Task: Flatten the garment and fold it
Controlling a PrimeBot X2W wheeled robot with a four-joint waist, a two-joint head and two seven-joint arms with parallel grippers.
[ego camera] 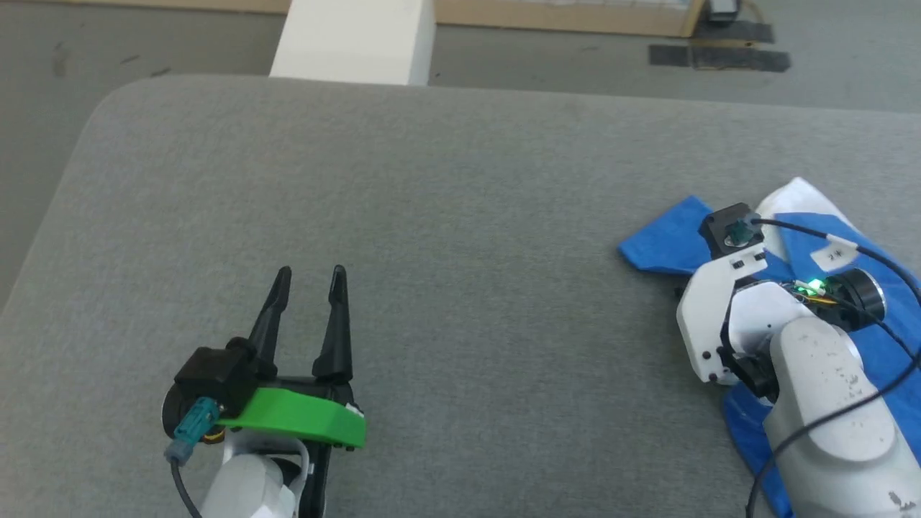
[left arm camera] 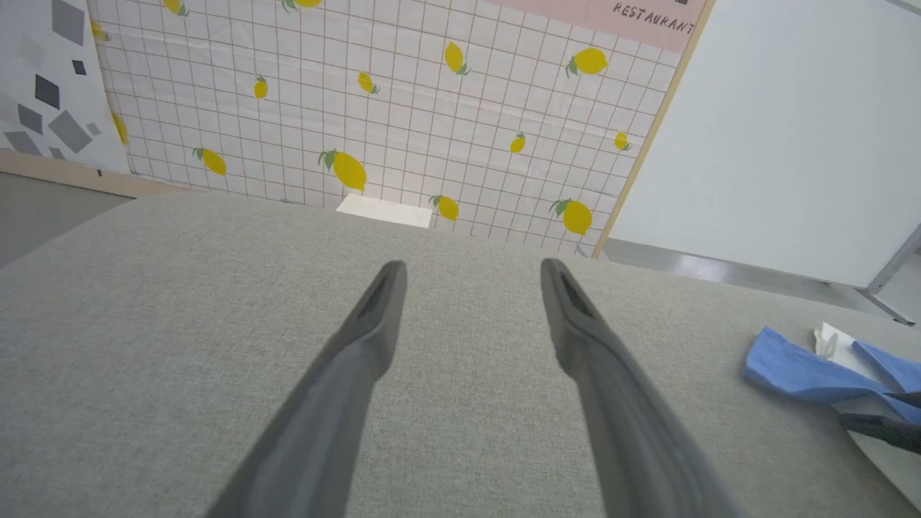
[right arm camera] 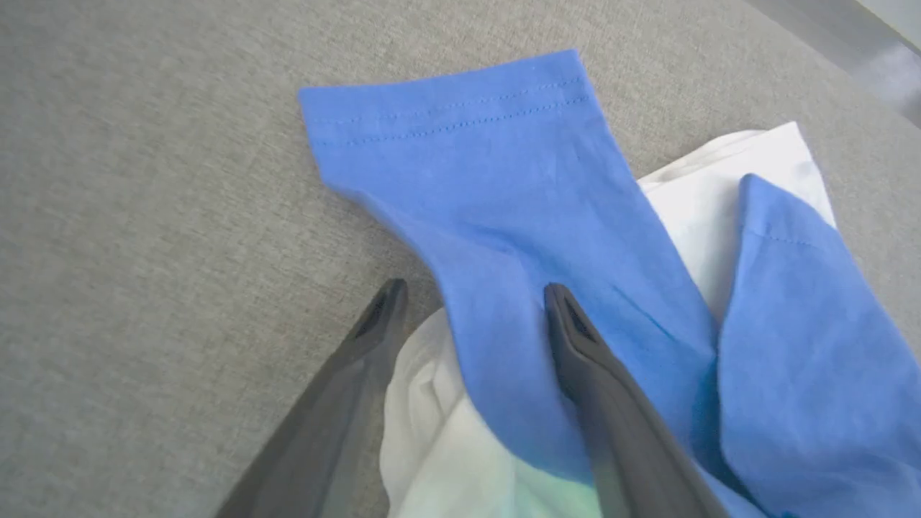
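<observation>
Step in hand: flattening, by my reading at its start. The garment (ego camera: 665, 244) is bunched, nothing is spread and no fold is made.
Garment, place: near right part of the grey padded table (ego camera: 432, 216), partly under the right arm. The centre and left of the table are bare.
Garment, lay: 1 blue sleeve (right arm camera: 504, 180) points out over the table with its stitched hem free. White body cloth is crumpled beneath it, and a 2nd blue fold lies to its right.
Right gripper (right arm camera: 473, 288): fingers wide, low over the heap. The sleeve runs between them and nothing is pinched.
Left gripper (ego camera: 311, 272): fingers wide, holding nothing, over bare table at near left, well apart from the garment.
Next move, judged: close on a sleeve or an edge of the body and draw it left into the open area. The left gripper must cross over to take a 2nd edge.
Right wrist view adds: hem stitching, cloth layering and the finger gap. In the head view the wrist housing hides these fingers.
Left wrist view adds: the lemon-print wall panel (left arm camera: 403, 108) beyond the far edge, and the garment low at the right.
Head view adds: the spacing of both arms.
</observation>
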